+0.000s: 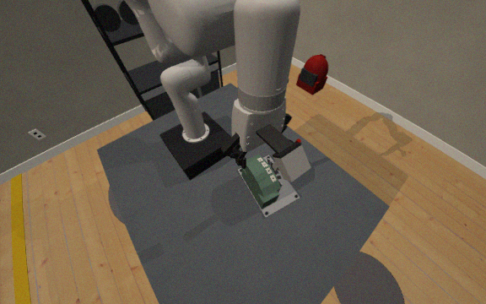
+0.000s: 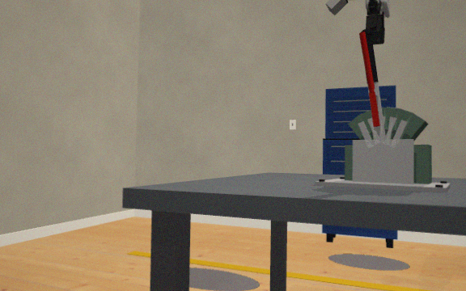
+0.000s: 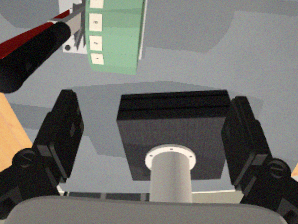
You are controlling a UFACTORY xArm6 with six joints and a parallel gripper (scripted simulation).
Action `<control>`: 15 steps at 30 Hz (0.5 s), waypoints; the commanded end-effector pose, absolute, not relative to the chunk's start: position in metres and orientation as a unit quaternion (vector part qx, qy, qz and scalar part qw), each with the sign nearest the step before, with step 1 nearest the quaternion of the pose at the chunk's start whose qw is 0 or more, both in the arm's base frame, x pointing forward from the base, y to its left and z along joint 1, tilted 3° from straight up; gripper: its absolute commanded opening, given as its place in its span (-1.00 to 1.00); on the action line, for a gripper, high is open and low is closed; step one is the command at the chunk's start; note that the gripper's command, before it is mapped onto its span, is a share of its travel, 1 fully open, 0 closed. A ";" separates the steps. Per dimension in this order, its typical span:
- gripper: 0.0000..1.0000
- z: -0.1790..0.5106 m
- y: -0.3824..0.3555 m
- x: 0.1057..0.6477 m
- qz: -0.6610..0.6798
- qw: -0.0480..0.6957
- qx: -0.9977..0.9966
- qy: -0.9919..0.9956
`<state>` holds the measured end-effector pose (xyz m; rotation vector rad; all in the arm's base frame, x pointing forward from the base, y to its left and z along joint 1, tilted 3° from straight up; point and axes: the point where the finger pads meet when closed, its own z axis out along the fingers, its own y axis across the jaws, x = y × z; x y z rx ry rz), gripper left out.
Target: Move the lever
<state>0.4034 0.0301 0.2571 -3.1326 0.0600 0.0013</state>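
The end effector (image 3: 154,137) stands spread to its full width with nothing between its fingers; in the wrist view the gap frames only the arm's black base (image 3: 173,137) far below. It hovers above the top of the lever (image 2: 372,56), off to one side of it and not yet around it.

The lever rises from a green quadrant (image 1: 261,182) on a pale plate (image 1: 283,202) bolted to the grey bench (image 2: 233,194). It leans slightly from upright, its foot between the spokes at the quadrant's centre. The red bar (image 2: 368,77) runs along one side of the dark handle, close beside it for most of its length. 4 small number plates (image 3: 97,30) line the quadrant's edge; their digits are too small to read, so which notch is 4 cannot be told from here.

Judging by its look, the lever is a rigid, pivoted part: it will not flex or crush, but it will resist any sideways push until the latch is lifted. The bar is probably sprung, so it likely needs a firm, sustained squeeze, and the smooth surfaces may let the pads slide down the shaft.

The best hold is likely high on the handle, 1 finger on the bar's outer face and the other on the handle's far side, so closing presses the 2 together. A grip aligned across that pair, not along it, matters most.
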 end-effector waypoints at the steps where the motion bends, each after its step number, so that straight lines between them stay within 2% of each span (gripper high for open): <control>1: 1.00 0.281 0.085 0.416 0.015 0.004 -0.999 0.043; 6: 1.00 0.296 0.133 0.416 0.024 0.004 -0.998 0.065; 14: 1.00 0.297 0.136 0.416 0.024 0.004 -0.997 0.066; 15: -1.00 0.297 0.136 0.416 0.024 0.004 -0.997 0.066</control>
